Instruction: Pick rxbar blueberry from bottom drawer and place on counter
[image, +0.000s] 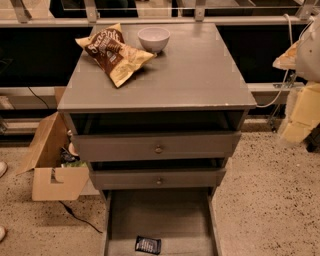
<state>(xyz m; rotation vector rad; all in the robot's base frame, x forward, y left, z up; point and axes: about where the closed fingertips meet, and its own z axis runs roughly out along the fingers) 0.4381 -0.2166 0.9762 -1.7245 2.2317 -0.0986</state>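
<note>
The rxbar blueberry (148, 245) is a small dark bar with pale print. It lies flat near the front of the open bottom drawer (120, 220), a wide plain grey tray pulled out at the foot of the cabinet. The counter (200, 75) is the flat grey top of the cabinet. My gripper (300, 117) shows as a pale, yellowish shape at the right edge of the camera view. It hangs beside the cabinet at about counter height, far above and to the right of the bar, with nothing seen in it.
A brown-and-yellow chip bag (112, 52) and a white bowl (153, 38) sit at the back left of the counter. The two upper drawers (157, 147) with brass knobs stand slightly open. An open cardboard box (52, 165) and a black cable (80, 217) lie on the speckled floor to the left.
</note>
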